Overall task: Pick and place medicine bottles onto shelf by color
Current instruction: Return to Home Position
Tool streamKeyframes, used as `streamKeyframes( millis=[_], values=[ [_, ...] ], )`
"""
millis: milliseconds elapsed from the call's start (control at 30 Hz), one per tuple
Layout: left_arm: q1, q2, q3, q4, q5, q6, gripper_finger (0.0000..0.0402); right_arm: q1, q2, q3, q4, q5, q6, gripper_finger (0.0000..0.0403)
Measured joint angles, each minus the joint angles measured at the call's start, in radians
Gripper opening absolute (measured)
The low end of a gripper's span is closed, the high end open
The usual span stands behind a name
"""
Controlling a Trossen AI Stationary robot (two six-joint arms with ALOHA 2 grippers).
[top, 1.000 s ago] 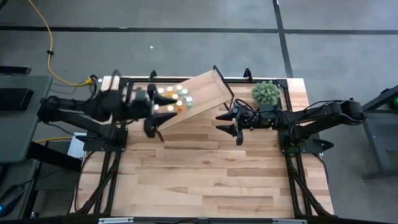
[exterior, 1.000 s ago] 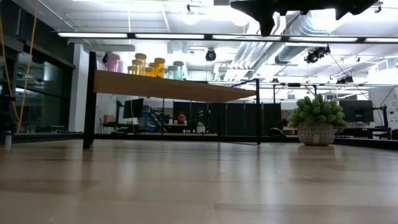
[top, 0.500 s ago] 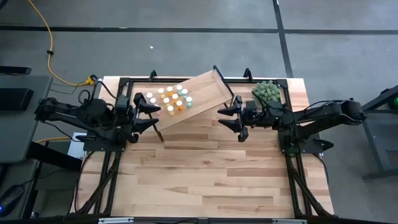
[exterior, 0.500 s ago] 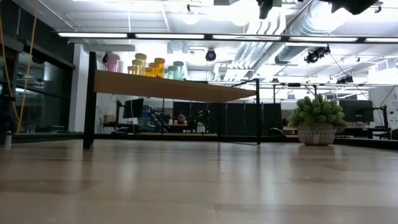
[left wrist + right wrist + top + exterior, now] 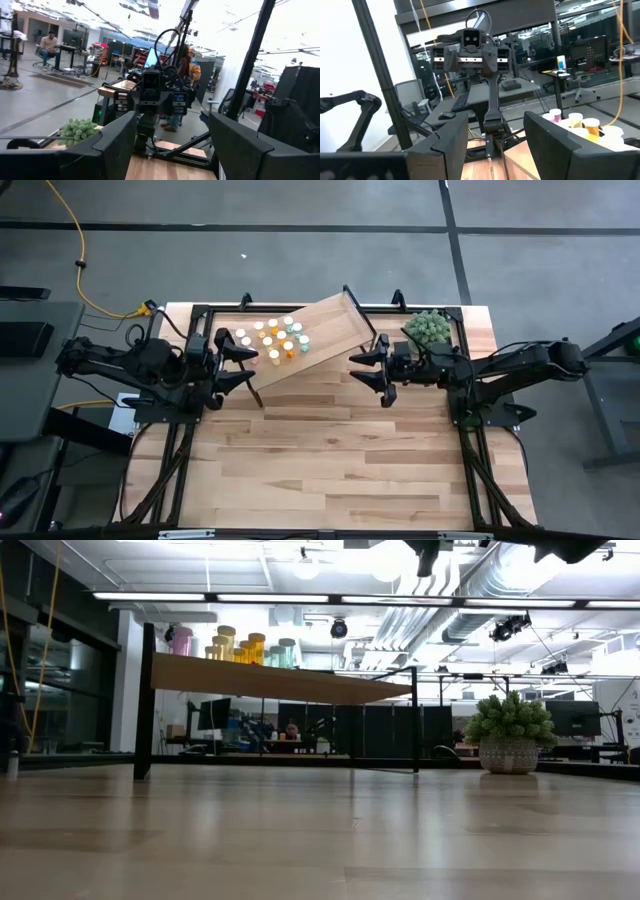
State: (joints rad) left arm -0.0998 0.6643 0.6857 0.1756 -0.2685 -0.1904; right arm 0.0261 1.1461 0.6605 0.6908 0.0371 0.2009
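The shelf [image 5: 318, 332], a light-wood plank on thin black legs [image 5: 146, 700], stands slantwise at the table's far side. Several medicine bottles [image 5: 271, 340] with white caps stand grouped on its left end. In the low view the bottles [image 5: 232, 644] show pink, yellow, orange and teal bodies. My left gripper [image 5: 236, 361] hovers open just left of the shelf's near-left corner, holding nothing. My right gripper [image 5: 369, 371] hovers open to the right of the shelf's near edge, also holding nothing. Both sets of fingers point level toward each other.
A fuzzy green plant [image 5: 427, 328] in a pot [image 5: 508, 754] sits at the table's far right, behind my right arm. Black frame bars [image 5: 180, 450] run along the left and right edges. The near half of the wood tabletop [image 5: 330, 470] holds no objects.
My left gripper has drawn back from the shelf toward the table's left edge and sunk a little, then kept still. My right gripper has tipped its fingers upward, so less of it shows at the low view's top. The bottles and the shelf have stayed in place.
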Motion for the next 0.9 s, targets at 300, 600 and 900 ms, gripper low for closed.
streamKeyframes(
  millis=[300, 600, 900],
  values=[
    [0.009, -0.116, 0.006, -0.115, -0.038, 0.111, 0.021, 0.0, 0.0, 0.0, -0.006, 0.023, 0.008, 0.0183],
    [0.048, -0.51, -0.24, -0.203, 0.014, 0.095, 0.0013, 0.0, 0.0, 0.0, -0.014, 0.073, 0.008, 0.0183],
    [0.056, -0.651, -0.539, -0.044, 0.091, 0.007, 0.0001, 0.0, 0.0, -0.001, -0.024, 0.095, 0.008, 0.0183]
  ],
)
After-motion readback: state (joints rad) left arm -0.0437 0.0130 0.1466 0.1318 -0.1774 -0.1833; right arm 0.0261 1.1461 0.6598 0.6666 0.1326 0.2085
